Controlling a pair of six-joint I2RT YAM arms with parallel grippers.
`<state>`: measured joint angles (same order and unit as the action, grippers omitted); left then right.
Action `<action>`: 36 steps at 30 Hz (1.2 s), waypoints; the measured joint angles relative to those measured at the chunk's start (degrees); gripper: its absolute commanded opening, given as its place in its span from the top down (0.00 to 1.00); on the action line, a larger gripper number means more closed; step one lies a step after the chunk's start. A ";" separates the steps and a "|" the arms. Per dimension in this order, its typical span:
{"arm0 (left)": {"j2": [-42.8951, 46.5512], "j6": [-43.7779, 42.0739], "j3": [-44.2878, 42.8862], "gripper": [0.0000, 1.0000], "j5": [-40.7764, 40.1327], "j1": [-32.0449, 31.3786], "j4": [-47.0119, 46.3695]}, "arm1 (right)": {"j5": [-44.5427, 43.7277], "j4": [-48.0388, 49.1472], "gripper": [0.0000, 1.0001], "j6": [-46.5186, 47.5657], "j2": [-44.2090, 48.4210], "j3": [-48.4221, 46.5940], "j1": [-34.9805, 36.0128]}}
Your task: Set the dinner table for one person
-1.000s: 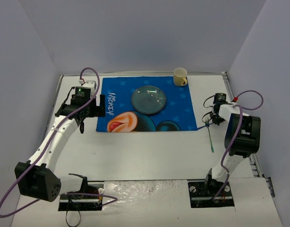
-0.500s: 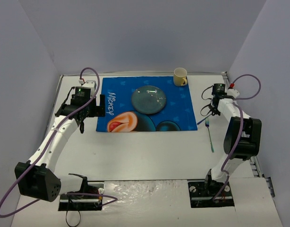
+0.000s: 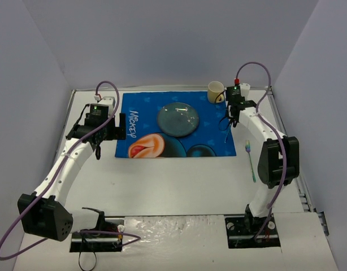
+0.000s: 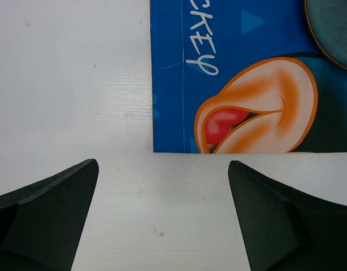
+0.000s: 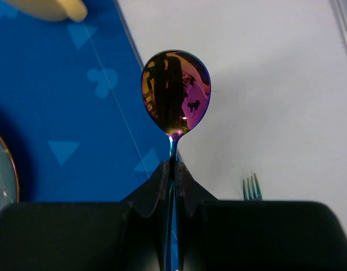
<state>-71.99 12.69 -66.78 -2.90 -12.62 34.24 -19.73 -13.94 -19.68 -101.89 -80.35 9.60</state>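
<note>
The white dinner table (image 3: pixel 173 180) carries a blue Mickey placemat (image 3: pixel 214 125) with a grey-blue plate (image 3: pixel 178 119) on it and a yellow mug (image 3: pixel 215 91) at its far right corner. My right gripper (image 3: pixel 230 119) is shut on the handle of an iridescent spoon (image 5: pixel 175 93) and holds it above the placemat's right edge (image 5: pixel 60 113); the jaws (image 5: pixel 174 166) pinch the stem. An iridescent fork (image 3: pixel 251 161) lies on the table right of the placemat; its tines show in the right wrist view (image 5: pixel 252 189). My left gripper (image 3: pixel 121 125) is open and empty at the placemat's left edge (image 4: pixel 162 166).
The table's metal rails run along the far and right edges (image 3: pixel 273 107). Grey walls close in the sides and back. The mug's handle shows at the top of the right wrist view (image 5: pixel 49 7). The plate's edge is in the left wrist view (image 4: pixel 332 28).
My right gripper has moved away from the fork, toward the far left, to the placemat's right edge near the mug, carrying the spoon. The left arm has not moved.
</note>
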 measured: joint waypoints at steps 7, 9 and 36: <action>-0.02 -0.02 0.05 0.03 -0.57 0.00 0.01 | 1.85 -0.09 1.00 7.39 -8.08 -2.23 5.49; -0.05 -0.02 0.05 0.03 -0.74 0.00 0.00 | 2.15 0.04 1.00 9.20 -9.76 -2.25 6.84; -1.96 -0.02 0.06 0.03 -1.72 0.01 0.00 | 5.66 4.15 1.00 16.19 -18.15 -6.03 8.73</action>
<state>-73.94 12.67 -66.72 -4.62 -12.61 34.24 -14.06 -9.80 -3.49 -120.04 -86.39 18.33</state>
